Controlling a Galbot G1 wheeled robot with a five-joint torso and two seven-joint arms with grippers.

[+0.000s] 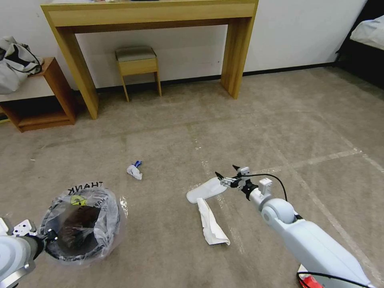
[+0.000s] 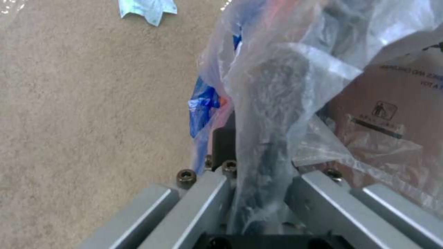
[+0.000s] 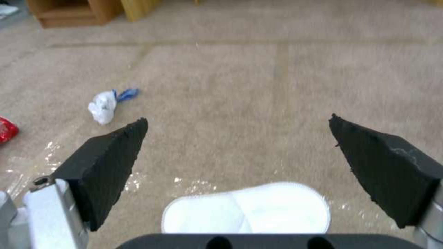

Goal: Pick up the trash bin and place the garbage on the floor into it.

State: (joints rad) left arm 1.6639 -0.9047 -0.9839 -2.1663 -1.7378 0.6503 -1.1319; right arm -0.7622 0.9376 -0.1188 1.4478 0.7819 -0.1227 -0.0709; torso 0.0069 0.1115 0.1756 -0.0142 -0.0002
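Gripping the trash bin (image 1: 82, 224) by its bag-lined rim at lower left, mouth up: left gripper (image 1: 47, 236), pinched on rim and plastic. Hanging spread wide above a white slipper (image 1: 208, 189): right gripper (image 1: 227, 173). Lying just beside that slipper, long axis running away from the robot: crumpled white paper (image 1: 212, 224).

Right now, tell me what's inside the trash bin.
The trash bin, held by the left gripper, is lined with a clear bag; something dark lies inside, but the crinkled plastic hides what it is.
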